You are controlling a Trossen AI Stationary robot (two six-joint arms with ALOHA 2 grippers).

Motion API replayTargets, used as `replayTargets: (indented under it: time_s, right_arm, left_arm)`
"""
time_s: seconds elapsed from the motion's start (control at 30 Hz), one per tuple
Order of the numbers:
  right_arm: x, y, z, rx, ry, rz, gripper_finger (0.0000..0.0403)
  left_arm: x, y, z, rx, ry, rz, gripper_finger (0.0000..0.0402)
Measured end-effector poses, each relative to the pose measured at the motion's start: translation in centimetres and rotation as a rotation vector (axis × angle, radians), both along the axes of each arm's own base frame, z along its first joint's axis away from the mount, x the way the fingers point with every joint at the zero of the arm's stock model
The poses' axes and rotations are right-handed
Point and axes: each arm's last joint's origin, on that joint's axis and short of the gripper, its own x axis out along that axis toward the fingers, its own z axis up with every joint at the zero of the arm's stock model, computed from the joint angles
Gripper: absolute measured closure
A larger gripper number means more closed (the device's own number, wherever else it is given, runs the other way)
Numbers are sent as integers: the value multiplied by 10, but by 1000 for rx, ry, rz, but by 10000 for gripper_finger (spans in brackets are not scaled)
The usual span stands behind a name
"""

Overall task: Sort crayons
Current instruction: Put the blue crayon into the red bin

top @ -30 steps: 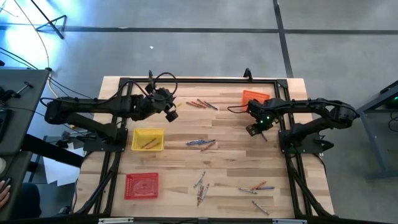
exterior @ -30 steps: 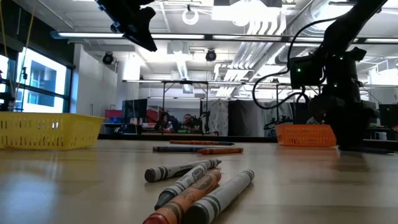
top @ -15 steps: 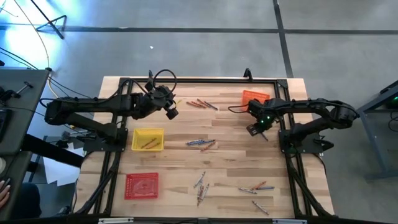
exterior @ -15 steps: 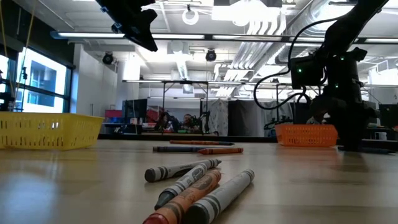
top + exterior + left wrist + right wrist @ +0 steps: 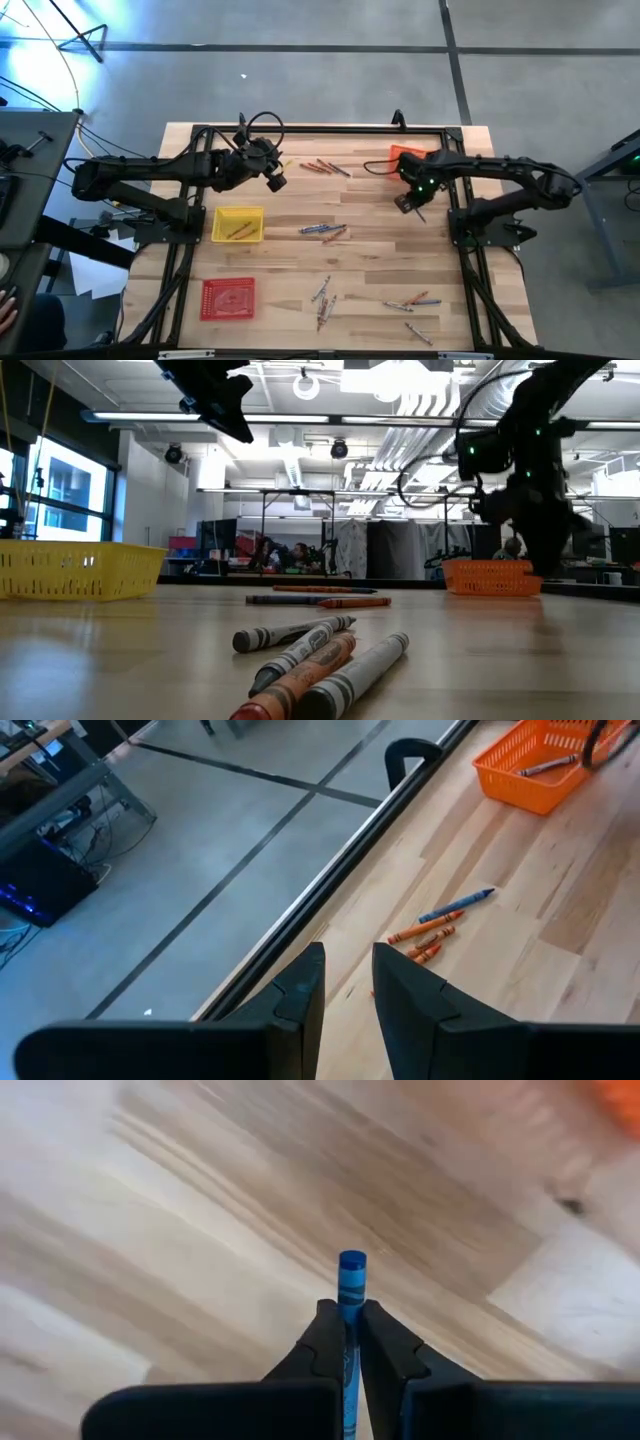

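Crayon clusters [image 5: 323,231] mid-table, orange tray [image 5: 405,155] beside right end effector [image 5: 408,203].

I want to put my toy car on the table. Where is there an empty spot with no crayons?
The bare wood between the yellow tray and the red tray is free, and so is the strip between the yellow tray and the middle crayons. The near right part is crowded with scattered crayons. Keep away from the right claw, which holds a blue crayon.

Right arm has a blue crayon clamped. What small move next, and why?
Probably carry it on toward a tray: the right gripper is shut on the blue crayon, in the air above bare wood beside the orange tray. Which tray takes blue isn't shown.
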Motion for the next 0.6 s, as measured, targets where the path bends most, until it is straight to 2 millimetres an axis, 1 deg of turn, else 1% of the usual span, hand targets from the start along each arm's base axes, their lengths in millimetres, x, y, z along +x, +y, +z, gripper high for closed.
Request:
replayTargets:
  time_s: [0.07,0.13,0.33,0.43,0.53,0.6]
  right_arm:
    - [3,-2,16,-35,-43,3,400]
    - [6,-5,37,-101,-104,5,400]
    - [7,-8,106,-328,-275,13,402]
    - [5,-7,135,-449,-345,35,402]
    - [3,-7,156,-533,-390,54,402]
    - [2,-7,161,-558,-402,73,402]
  left_arm:
    - [0,0,0,10,13,-8,328]
    - [0,0,0,17,20,-14,328]
    - [-1,1,0,36,23,13,328]
    - [-1,1,1,46,24,26,328]
    - [-2,2,1,73,26,62,328]
    - [-2,3,3,115,27,112,328]
